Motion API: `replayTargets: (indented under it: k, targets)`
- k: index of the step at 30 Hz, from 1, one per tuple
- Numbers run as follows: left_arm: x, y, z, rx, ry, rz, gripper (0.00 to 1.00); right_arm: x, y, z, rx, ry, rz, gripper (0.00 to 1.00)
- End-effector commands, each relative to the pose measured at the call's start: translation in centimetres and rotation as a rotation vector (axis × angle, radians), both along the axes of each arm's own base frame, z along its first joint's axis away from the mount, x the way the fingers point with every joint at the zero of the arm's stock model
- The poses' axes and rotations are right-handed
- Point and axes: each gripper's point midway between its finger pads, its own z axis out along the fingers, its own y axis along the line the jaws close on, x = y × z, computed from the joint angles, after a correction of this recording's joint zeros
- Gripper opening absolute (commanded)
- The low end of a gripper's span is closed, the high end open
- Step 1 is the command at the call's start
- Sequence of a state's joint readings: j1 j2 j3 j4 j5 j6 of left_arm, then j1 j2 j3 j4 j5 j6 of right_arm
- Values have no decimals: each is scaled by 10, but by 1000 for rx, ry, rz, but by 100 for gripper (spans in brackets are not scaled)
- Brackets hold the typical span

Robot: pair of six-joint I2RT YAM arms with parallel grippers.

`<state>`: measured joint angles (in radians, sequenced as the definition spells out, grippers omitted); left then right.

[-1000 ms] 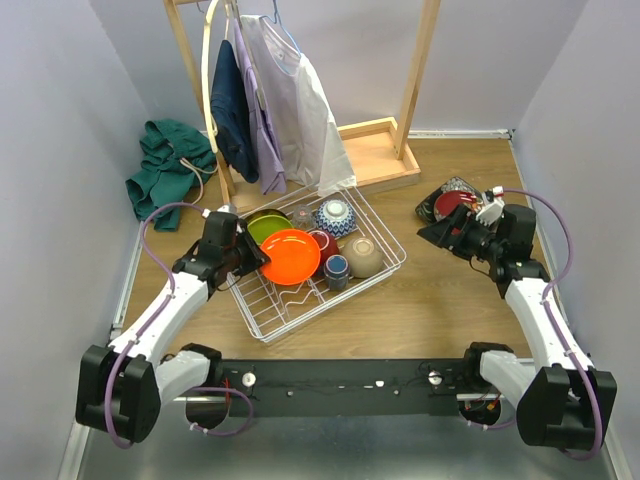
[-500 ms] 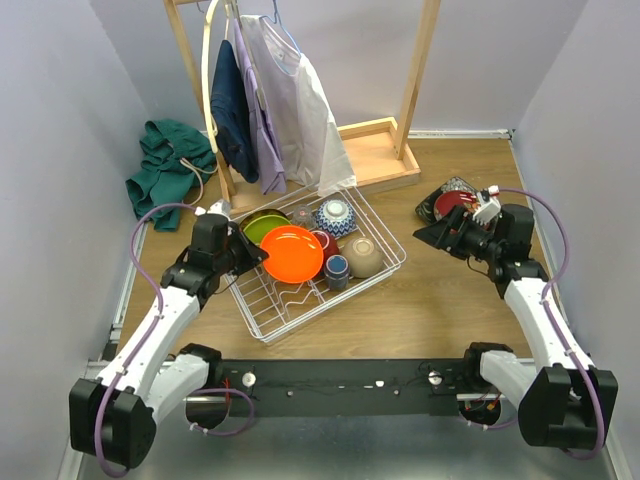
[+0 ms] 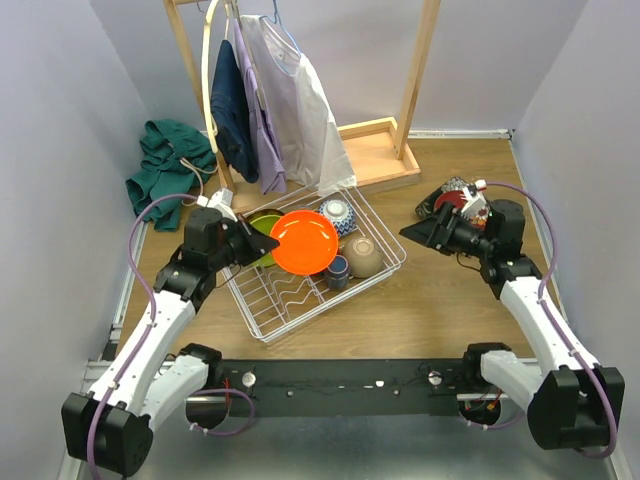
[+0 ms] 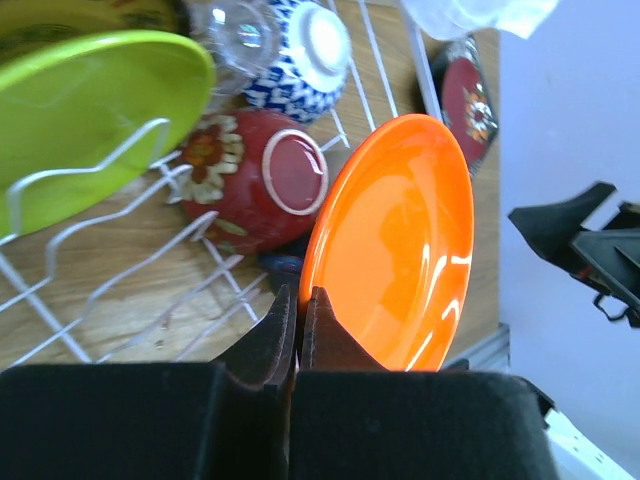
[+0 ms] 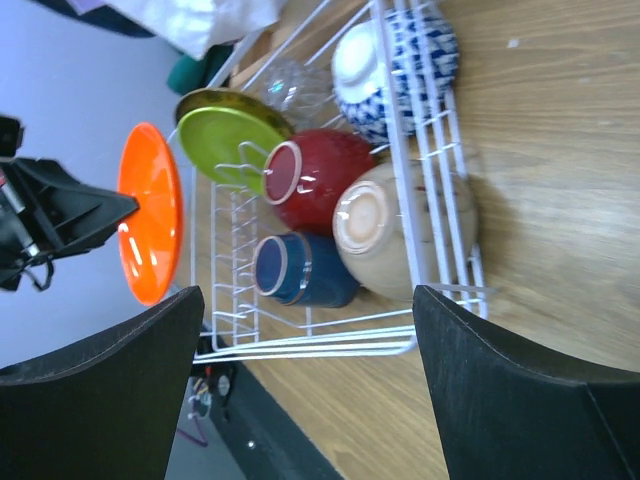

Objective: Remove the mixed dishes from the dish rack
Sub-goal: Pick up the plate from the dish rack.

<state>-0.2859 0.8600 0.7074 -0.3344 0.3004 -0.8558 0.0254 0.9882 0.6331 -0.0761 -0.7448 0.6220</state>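
Couple of plates (image 3: 452, 195) already out, far right on the counter (image 3: 430, 300); left jaws clamped on orange plate (image 3: 305, 242), right jaws apart, rack (image 3: 290, 312) mostly full.

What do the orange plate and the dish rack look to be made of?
Orange plate: smooth and glossy, plastic or glazed ceramic; sharp white highlights streak its face.
Dish rack: thin wire, probably metal with white coating; slender bent rods, wavy slots.
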Motion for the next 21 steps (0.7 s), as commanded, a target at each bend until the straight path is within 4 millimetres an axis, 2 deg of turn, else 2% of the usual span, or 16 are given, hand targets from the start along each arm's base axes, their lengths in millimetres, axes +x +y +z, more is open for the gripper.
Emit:
replayTargets:
  k: [1,8,14,17,20,21]
  targets:
    - [-2,-33,30,-75,-71,-113,0,3,27,27,53,-53,54,92]
    - [-6,-69,35,-65,-91,-176,0,0,67,30,62,-34,105,91]
    - [-2,-85,36,-56,-100,-193,0,-2,95,25,51,-14,155,84]
    - [-1,-89,36,-42,-102,-203,0,-4,107,22,42,-3,178,76]
    - [-1,-89,31,-25,-96,-205,0,-5,115,17,29,5,195,61]
    - [0,-89,30,-22,-94,-204,0,-5,116,17,23,0,197,52]
